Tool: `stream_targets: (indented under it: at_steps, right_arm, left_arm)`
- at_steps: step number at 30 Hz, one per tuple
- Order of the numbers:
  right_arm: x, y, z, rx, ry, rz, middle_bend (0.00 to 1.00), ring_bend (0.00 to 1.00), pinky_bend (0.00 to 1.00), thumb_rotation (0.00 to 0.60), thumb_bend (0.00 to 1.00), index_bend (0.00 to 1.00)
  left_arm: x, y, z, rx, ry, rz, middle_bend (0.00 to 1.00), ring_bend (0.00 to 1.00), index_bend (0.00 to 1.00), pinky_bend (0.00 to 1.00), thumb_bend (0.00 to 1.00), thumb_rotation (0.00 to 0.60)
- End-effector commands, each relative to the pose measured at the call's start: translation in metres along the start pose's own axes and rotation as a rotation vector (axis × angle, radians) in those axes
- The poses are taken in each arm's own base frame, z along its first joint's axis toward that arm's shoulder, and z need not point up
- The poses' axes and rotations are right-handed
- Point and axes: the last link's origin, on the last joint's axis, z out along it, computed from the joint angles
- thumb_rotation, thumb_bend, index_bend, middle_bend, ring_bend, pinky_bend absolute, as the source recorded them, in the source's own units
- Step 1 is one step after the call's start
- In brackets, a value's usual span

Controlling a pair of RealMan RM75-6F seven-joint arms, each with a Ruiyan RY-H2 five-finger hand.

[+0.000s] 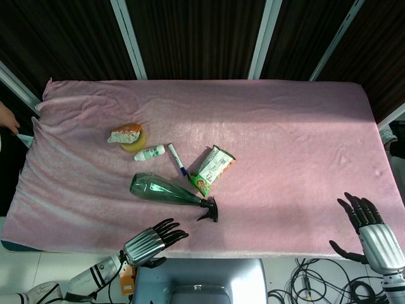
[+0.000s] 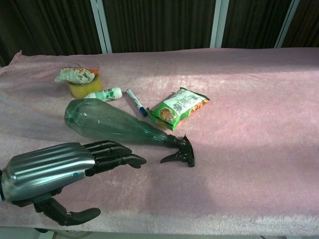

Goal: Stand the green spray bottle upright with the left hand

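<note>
The green spray bottle (image 1: 166, 189) lies on its side on the pink cloth, base to the left and black trigger head (image 1: 209, 209) to the right. In the chest view the bottle (image 2: 112, 124) stretches from mid-left to the black nozzle (image 2: 181, 152). My left hand (image 1: 154, 240) hovers at the table's front edge, just short of the bottle, fingers spread and holding nothing; the same hand (image 2: 65, 172) fills the chest view's lower left. My right hand (image 1: 368, 229) sits open at the front right edge, far from the bottle.
Behind the bottle lie a blue-capped marker (image 1: 176, 159), a green snack packet (image 1: 212, 169), a small white bottle (image 1: 149, 152) and a yellow roll of tape with a crumpled wrapper (image 1: 124, 134) on it. A person's hand (image 1: 9, 118) shows at the far left edge.
</note>
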Motion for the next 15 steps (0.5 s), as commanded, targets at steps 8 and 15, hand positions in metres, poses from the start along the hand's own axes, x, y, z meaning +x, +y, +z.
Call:
stream_targets:
  at_steps: [8, 15]
  right_arm:
    - [0.002, 0.003, -0.006, -0.004, 0.005, 0.001, 0.00, 0.00, 0.02, 0.600, 0.37, 0.00]
    - [0.007, 0.005, -0.005, 0.000, 0.014, 0.035, 0.00, 0.00, 0.02, 0.600, 0.37, 0.00]
  left_arm:
    - [0.016, 0.001, 0.028, 0.021, 0.109, 0.141, 0.04, 0.00, 0.00, 0.05, 0.39, 0.600]
    - [0.019, 0.002, 0.083, 0.102, 0.153, 0.411, 0.03, 0.00, 0.00, 0.00, 0.38, 0.600]
